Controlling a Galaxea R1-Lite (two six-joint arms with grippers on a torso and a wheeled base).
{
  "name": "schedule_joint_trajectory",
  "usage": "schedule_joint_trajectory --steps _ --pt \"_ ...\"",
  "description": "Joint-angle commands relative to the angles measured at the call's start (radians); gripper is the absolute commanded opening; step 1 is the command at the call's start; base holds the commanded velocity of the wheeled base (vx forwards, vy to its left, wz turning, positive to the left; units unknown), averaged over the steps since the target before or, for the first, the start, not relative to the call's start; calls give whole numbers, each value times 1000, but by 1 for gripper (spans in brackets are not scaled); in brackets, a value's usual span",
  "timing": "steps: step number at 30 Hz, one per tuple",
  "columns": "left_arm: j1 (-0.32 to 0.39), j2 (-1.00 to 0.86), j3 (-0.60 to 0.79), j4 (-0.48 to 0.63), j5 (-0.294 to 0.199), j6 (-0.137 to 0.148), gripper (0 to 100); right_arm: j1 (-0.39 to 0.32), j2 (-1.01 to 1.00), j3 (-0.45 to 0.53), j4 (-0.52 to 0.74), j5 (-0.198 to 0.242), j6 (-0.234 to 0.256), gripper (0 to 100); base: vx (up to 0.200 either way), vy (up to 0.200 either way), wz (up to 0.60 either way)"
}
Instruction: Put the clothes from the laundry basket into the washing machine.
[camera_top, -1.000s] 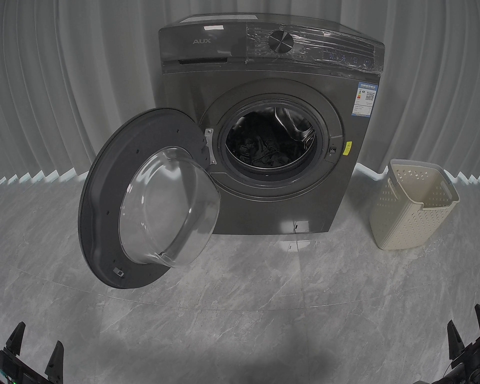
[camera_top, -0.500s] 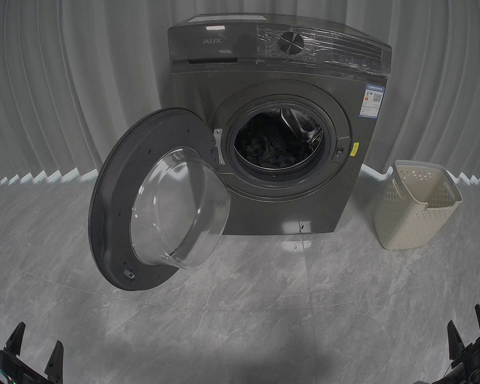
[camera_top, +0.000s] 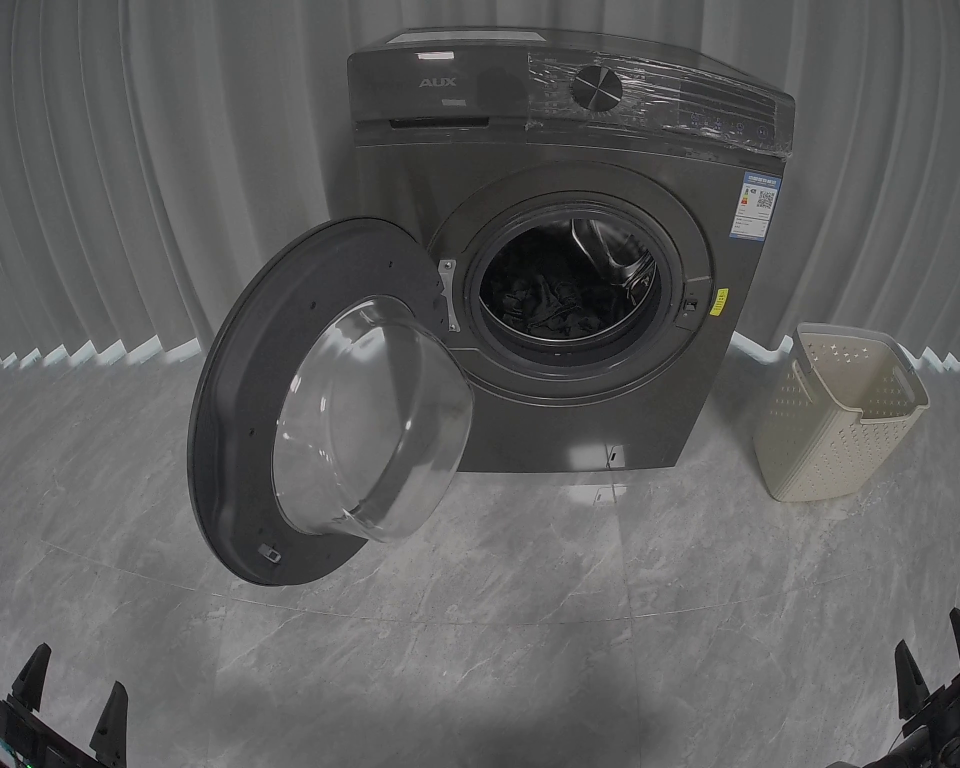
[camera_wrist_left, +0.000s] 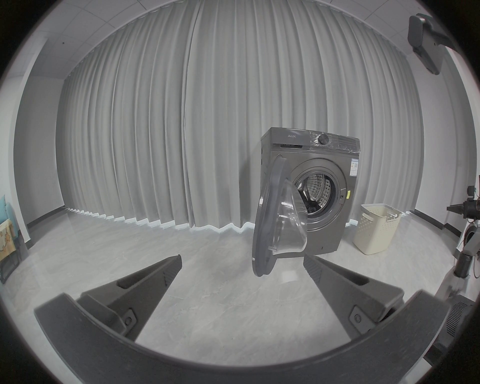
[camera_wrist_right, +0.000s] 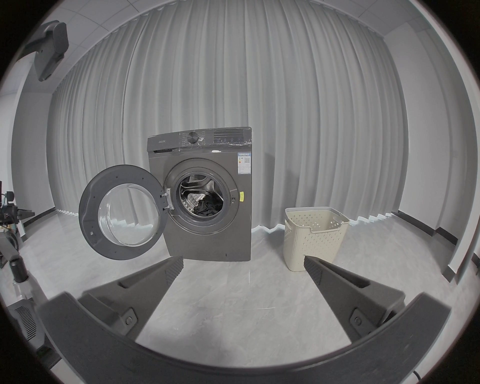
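Dark clothes (camera_top: 545, 300) lie inside the washer (camera_top: 560, 430), the basket (camera_top: 840, 450) near its right looks empty, and your left tool (camera_wrist_left: 241, 260) and right tool (camera_wrist_right: 242, 260) gape with nothing held, so check the basket's bottom before touching the door (camera_top: 250, 400).

1. The washing machine (camera_top: 560, 430) stands on the floor (camera_top: 560, 620), with the curtain (camera_top: 150, 150) behind it.
2. Its door (camera_top: 240, 400) is swung out to the left of the opening, in front of the machine.
3. Clothes (camera_top: 545, 300) lie in the bottom of the drum (camera_top: 620, 255).
4. The laundry basket (camera_top: 840, 440) stands on the floor to the right of the machine, near it but apart.
5. The left gripper (camera_top: 78, 672) and right gripper (camera_top: 928, 640) sit well in front of the machine, one on the door side and one on the basket side.
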Motion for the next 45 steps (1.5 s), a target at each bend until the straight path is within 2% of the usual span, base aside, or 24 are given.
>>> schedule_joint_trajectory --steps 1,7,12,18,20,21,23,24,25,26,30,31,34,40,42,43,45 --pt "0 -16 16 0 0 -1 100 0 -16 18 -1 0 0 100 0 200 0" --pt "1 -16 18 0 2 1 100 0 -16 18 -1 0 0 100 0 0 0" --pt "1 -16 18 -2 -4 39 100 0 -16 18 -1 0 0 100 0 0 0" --pt "1 -16 18 -8 -6 36 100 0 -16 18 -1 0 0 100 0 0 0" --pt "3 -12 -28 -34 0 24 100 0 -16 18 -1 0 0 100 0 0 0" --pt "6 21 -174 -46 -6 11 100 0 -16 18 1 0 0 100 0 0 0" --pt "-3 71 -248 -26 -11 7 100 0 -16 18 -1 0 0 100 0 0 0" --pt "-20 145 -309 18 -32 8 100 0 -16 18 -1 2 0 100 0 0 0" --pt "-23 151 -311 21 -35 8 100 0 -16 18 -1 0 0 100 0 0 0" --pt "-68 231 -331 44 -103 7 100 0 -16 18 -1 2 0 100 0 0 0" --pt "-129 462 -341 21 -196 4 100 0 -16 18 1 0 0 100 0 0 0" --pt "-131 470 -341 18 -199 4 100 0 -16 18 -1 0 0 100 0 0 0" --pt "-147 659 -341 -103 -238 -5 100 0 -16 18 -1 0 0 100 0 0 0" --pt "-150 923 -358 -322 -248 -4 100 0 -16 18 -1 0 0 100 0 0 0" --pt "-152 939 -363 -333 -250 -5 100 0 -16 18 -1 0 0 100 0 0 0" --pt "-160 1019 -387 -373 -264 -5 100 0 -16 18 -1 0 0 100 0 0 0" --pt "-161 1067 -407 -390 -280 -7 100 0 -16 18 -1 0 0 100 0 0 0"
